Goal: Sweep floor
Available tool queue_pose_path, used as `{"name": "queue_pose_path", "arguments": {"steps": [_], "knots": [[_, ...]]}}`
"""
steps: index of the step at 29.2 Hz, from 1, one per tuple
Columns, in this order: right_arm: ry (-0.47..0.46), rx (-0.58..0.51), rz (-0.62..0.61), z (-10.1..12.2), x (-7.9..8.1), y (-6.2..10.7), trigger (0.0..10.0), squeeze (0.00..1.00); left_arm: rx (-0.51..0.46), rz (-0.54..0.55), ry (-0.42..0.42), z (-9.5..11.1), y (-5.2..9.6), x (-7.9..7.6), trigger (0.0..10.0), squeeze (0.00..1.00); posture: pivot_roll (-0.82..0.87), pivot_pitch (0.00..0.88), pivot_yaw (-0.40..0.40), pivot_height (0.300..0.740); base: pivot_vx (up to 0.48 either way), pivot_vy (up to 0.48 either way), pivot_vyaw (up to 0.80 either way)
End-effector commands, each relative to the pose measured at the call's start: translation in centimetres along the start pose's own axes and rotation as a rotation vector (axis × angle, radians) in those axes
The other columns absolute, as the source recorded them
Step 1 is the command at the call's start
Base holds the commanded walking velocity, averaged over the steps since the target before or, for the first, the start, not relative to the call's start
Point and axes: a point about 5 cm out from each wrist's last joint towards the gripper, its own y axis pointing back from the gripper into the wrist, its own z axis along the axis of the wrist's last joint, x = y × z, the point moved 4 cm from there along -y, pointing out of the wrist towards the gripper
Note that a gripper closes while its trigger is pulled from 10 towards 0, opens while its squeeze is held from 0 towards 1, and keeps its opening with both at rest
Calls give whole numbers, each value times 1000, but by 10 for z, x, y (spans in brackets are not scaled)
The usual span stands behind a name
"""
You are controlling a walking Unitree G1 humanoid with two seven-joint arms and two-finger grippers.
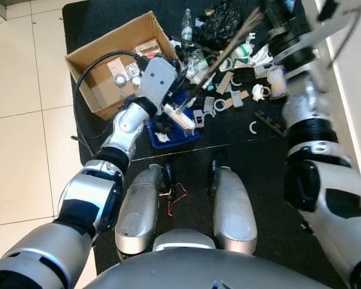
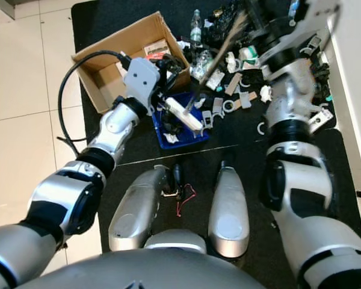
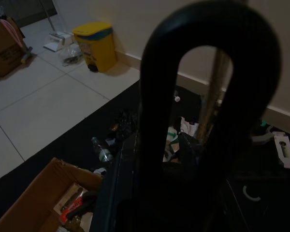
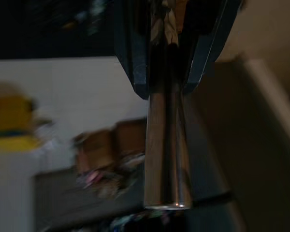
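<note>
left eye view looks down on a black mat [image 1: 246, 162] strewn with litter [image 1: 228, 96]: white rings, card strips, a clear bottle [image 1: 187, 24] and a black bag [image 1: 219, 23], with an open cardboard box [image 1: 111, 72] at the mat's left edge and pale tiled floor [image 1: 24, 120] beyond it.

the right gripper [image 4: 176, 53] has its jaws closed around a shiny metal broom handle [image 4: 166, 145]; in the head views that handle [image 1: 225, 51] slants down from the upper right towards a blue dustpan [image 1: 174, 133] lying on the mat just in front of the robot's knees. the left gripper [image 1: 168, 111] is well above the dustpan and a white piece there, and whether its jaws grip anything i cannot tell, since the left wrist view is mostly dark finger. the broom head itself is hard to make out among the clutter near the pan.

the step in hand looks like drawing litter into the pan. to do it well, i judge the left arm should keep the pan's lip flat to the mat and steady while the right arm pulls in short, low strokes towards it. long strokes would likely scatter the light rings or roll the bottle. the handle's shallow slant leaves little downward pressure, so a firmer grip matters; the mat's nap may also snag card strips.
</note>
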Motion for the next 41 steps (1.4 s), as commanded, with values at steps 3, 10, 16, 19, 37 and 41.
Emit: {"name": "queue_pose_path", "arguments": {"steps": [3,10,16,19,37,41], "knots": [[49,-89,-101,21,-19,6,10000,0,54,-47,44,-15,6,-16,10000,0,34,263,62,740,0,0,0],[172,-112,-406,34,-71,40,10000,0,-90,-60,69,9,8,-10,10000,0,30,231,64,740,0,0,0],[182,-11,-451,10,-77,63,10000,0,-266,-56,76,53,23,5,10000,0,40,191,53,740,0,0,0],[184,6,-456,6,-77,63,10000,0,-293,-53,81,62,25,6,10000,0,45,179,48,740,0,0,0],[209,25,-465,6,-79,51,10000,0,-537,44,94,156,5,36,10000,0,55,108,42,740,0,0,0],[210,26,-469,6,-80,51,10000,0,-567,63,73,170,2,47,10000,0,56,107,43,740,0,0,0]]}}
